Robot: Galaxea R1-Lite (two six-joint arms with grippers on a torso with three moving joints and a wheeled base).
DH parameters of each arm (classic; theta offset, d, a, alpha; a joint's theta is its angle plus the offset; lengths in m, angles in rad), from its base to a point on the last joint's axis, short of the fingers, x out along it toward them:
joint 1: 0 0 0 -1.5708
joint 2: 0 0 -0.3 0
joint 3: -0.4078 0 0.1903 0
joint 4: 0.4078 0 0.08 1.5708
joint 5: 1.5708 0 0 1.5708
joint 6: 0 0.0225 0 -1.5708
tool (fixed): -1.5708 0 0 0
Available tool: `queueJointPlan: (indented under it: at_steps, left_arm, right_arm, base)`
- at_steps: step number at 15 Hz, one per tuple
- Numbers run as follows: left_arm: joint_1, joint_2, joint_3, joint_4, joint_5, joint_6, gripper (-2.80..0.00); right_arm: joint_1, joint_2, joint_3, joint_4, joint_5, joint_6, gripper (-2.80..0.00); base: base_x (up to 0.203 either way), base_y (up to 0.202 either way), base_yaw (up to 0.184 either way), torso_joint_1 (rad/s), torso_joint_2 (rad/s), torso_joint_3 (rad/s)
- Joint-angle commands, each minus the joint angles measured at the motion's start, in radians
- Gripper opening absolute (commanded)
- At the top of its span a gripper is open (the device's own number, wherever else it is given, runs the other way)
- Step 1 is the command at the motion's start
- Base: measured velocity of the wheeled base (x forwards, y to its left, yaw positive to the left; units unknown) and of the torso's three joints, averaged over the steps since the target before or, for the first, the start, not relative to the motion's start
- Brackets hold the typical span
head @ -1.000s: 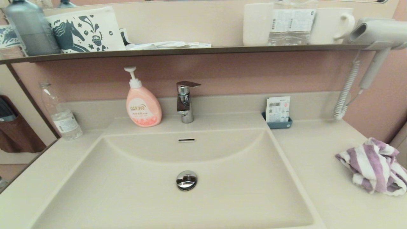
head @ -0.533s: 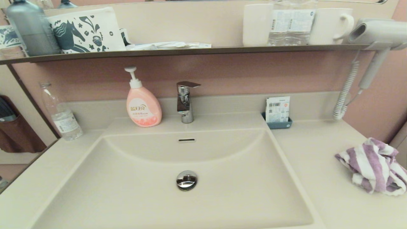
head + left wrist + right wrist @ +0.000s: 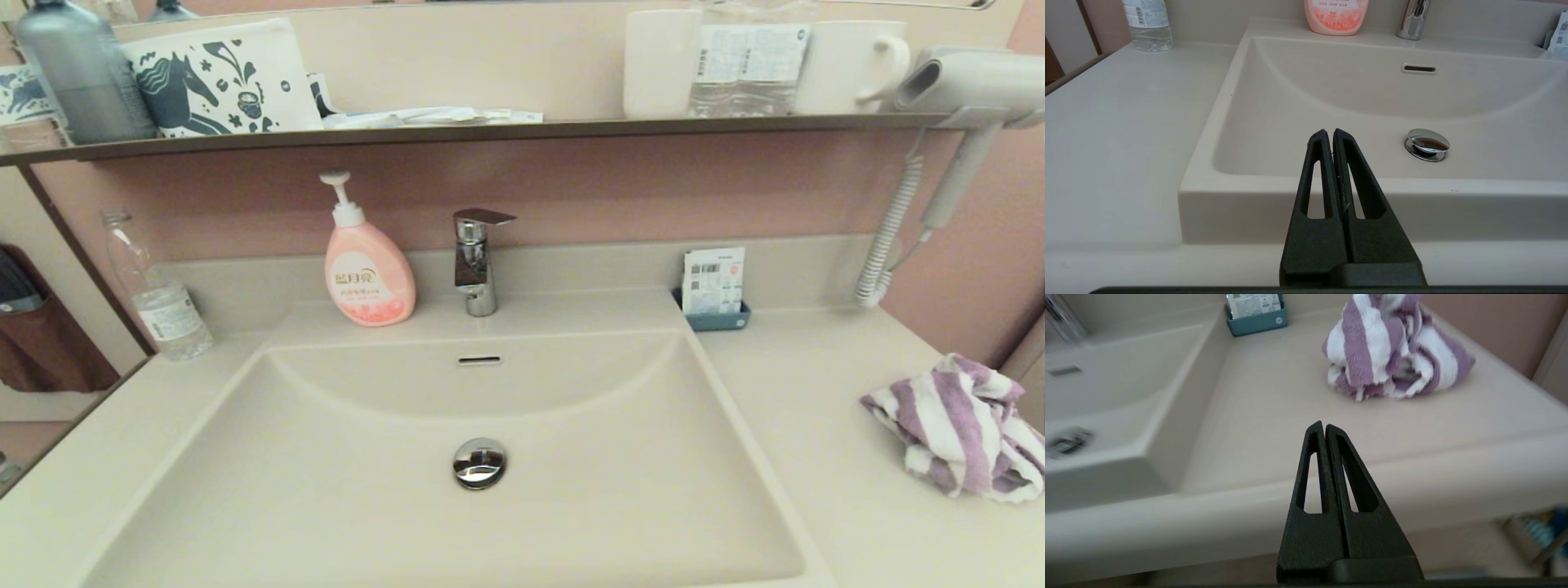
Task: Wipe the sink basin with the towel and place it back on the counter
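Lying bunched: towel on counter | soap bottle beside faucet

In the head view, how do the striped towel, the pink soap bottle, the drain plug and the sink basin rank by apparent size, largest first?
1. sink basin
2. striped towel
3. pink soap bottle
4. drain plug
The towel lies nearer the camera, so its lead over the bottle is unsure.
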Motion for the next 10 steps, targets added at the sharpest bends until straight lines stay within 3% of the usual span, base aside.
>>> queueJointPlan:
  at_steps: [1, 6, 8, 10]
  left_arm:
    - [0.0, 0.001, 0.0, -0.001, 0.0, -0.001, -2.8]
    - [0.0, 0.001, 0.0, -0.001, 0.0, -0.001, -2.8]
    - [0.0, 0.001, 0.0, -0.001, 0.0, -0.001, -2.8]
    - [0.0, 0.001, 0.0, -0.001, 0.0, -0.001, -2.8]
  right_arm:
    - [0.0, -0.007, 0.067, -0.069, 0.0, -0.056, -2.8]
    - [0.0, -0.007, 0.085, -0.078, -0.003, -0.105, -2.8]
    - [0.0, -0.007, 0.097, -0.066, -0.018, -0.166, -2.8]
    - [0.0, -0.007, 0.097, -0.056, -0.017, -0.156, -2.8]
  base:
    - [0.0, 0.0, 0.0, 0.0, 0.0, 0.0]
    - [0.0, 0.0, 0.0, 0.0, 0.0, 0.0]
    - [0.0, 0.0, 0.0, 0.0, 0.0, 0.0]
    - [0.0, 0.0, 0.0, 0.0, 0.0, 0.0]
